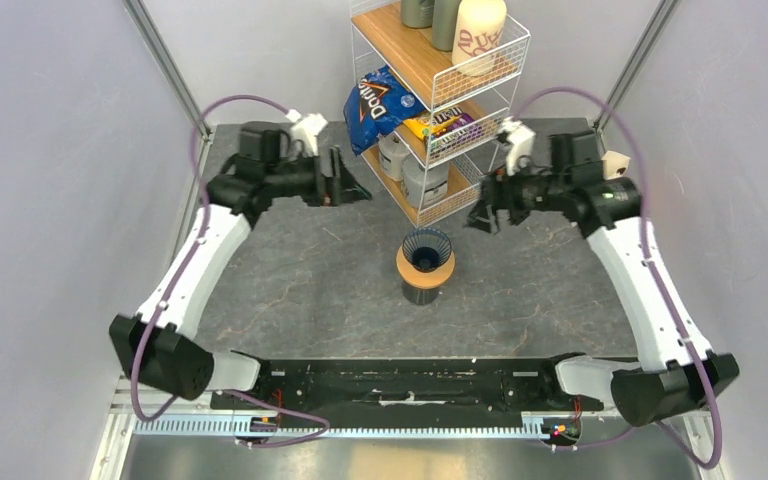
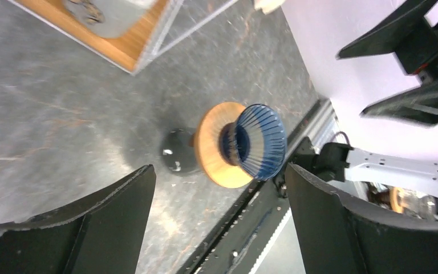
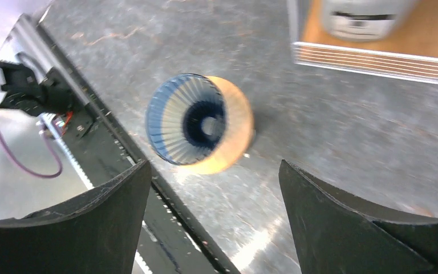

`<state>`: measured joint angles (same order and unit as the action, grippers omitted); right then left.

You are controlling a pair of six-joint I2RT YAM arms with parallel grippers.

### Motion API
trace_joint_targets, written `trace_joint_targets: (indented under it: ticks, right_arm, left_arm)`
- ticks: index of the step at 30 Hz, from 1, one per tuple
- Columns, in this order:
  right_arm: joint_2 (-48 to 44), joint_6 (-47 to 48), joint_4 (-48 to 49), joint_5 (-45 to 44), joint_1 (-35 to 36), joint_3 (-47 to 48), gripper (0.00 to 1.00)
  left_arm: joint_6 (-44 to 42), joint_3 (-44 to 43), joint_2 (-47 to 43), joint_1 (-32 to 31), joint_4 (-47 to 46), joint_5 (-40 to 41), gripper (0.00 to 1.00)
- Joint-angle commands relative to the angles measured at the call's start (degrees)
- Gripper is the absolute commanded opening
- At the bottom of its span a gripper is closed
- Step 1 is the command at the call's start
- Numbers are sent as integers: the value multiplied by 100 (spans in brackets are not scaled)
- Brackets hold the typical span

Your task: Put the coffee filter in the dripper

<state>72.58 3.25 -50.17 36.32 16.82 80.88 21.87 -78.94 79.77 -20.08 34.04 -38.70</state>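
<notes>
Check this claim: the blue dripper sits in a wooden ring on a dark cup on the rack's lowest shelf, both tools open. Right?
Wrong place: the dripper, wooden ring and dark cup stand on the table before the rack, as the top external view shows. The left tool and right tool are open.

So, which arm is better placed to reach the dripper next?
The right, slightly. From above, the right gripper hangs nearer the dripper than the left gripper does. Both are open and empty, and I see the coffee filters only partly, behind the right arm, so this is only a judgement.
</notes>
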Motion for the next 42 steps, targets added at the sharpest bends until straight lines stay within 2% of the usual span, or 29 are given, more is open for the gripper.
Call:
trace_joint_targets:
  ticks: [1, 5, 8, 12, 16, 20, 23, 27, 33, 39, 42]
  right_arm:
    - [-401, 1029, -1380, 79, -864, 560, 90]
    - [-688, 1374, -1846, -154, -1440, 460, 90]
    - [-824, 1295, -1830, -603, -1621, 300, 88]
    - [-487, 1152, -1669, -1409, -1877, 357, 77]
    - [-15, 792, -1334, -1776, -2381, 341, 66]
    - [187, 411, -878, -1798, -3042, 278, 60]
    - [447, 435, -837, -1727, -3532, 476, 55]
    - [540, 278, -259, -1701, -4075, 171, 45]
    - [583, -314, 1031, -1984, -4169, -562, 36]
    - [1255, -569, 1456, -2530, -4060, 20, 29]
    - [1643, -656, 1513, -2894, -3967, 401, 21]
  left_arm:
    - [-793, 274, -974, 710, 265, -674, 91]
    - [-1729, 388, -1602, 845, 990, -140, 92]
    - [-1999, 634, -2009, 891, 1033, 29, 93]
    - [-2035, 1151, -2321, 887, 506, 148, 92]
    - [-2416, 1272, -1918, 923, 883, 151, 86]
    - [-2069, 1621, -2101, 1053, 444, -98, 85]
    - [-1930, 1519, -2372, 1067, 158, -213, 85]
    - [-1774, 1540, -2512, 1067, -128, 57, 86]
    - [-1518, 1940, -2592, 1067, -762, 161, 83]
    - [-1188, 2188, -2481, 1063, -1113, 22, 82]
    - [-933, 2251, -2411, 1067, -1298, 63, 82]
